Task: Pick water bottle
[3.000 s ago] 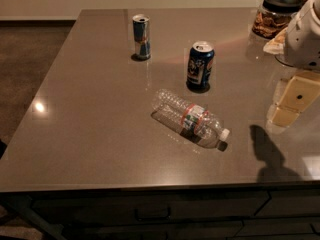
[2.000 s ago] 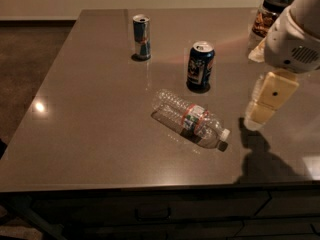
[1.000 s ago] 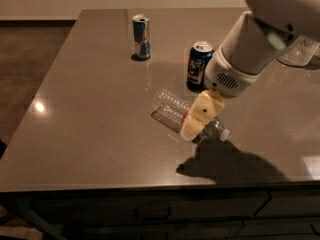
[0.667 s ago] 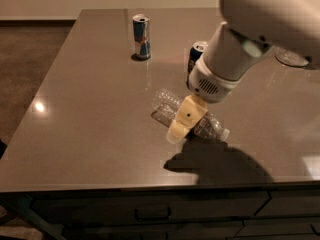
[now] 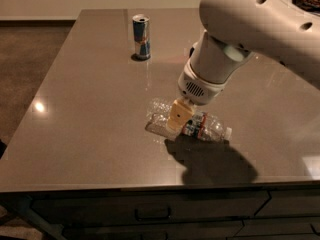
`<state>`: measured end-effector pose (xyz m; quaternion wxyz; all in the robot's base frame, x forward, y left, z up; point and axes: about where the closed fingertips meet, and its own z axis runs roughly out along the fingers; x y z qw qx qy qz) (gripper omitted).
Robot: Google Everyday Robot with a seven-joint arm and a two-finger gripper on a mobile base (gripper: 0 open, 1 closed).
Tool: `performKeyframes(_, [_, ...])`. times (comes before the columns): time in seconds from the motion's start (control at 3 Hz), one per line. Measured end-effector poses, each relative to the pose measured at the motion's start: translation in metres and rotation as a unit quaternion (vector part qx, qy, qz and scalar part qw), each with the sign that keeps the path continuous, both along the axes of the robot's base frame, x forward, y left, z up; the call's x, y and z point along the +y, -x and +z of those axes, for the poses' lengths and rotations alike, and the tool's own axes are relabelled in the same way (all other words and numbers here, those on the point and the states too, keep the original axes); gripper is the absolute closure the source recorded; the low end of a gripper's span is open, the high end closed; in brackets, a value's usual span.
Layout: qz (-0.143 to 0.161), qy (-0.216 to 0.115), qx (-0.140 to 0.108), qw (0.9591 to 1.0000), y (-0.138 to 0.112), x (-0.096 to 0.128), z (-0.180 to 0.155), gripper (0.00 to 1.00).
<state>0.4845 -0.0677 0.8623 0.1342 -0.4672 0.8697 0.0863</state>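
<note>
Looking from the left, we see a glint of light on the grey table, then a blue can standing upright in the upper part of the frame, left of centre. Just right of centre the bottle lies on its side on the table, its white cap pointing right. The gripper sits over the bottle's middle, its pale tip covering part of it. Whether it is spread or clamped on the bottle we cannot tell. The white arm fills the upper right, and its shadow falls on the table just below the bottle.
</note>
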Motion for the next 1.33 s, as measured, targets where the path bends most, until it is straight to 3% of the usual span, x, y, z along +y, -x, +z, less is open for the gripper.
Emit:
performKeyframes(0.33, [0.002,-0.005,-0.003,1.0000,-0.003,0.000,0.007,0.64])
performKeyframes(0.67, [0.018,-0.021,-0.022,0.9994,-0.002,-0.004,0.034,0.87])
performKeyframes(1.0, [0.058,-0.036,-0.055,0.9962,0.001,-0.004,0.073,1.00])
performKeyframes(1.33, [0.093,-0.049,-0.071,0.9919,0.006,-0.001,0.098,1.00])
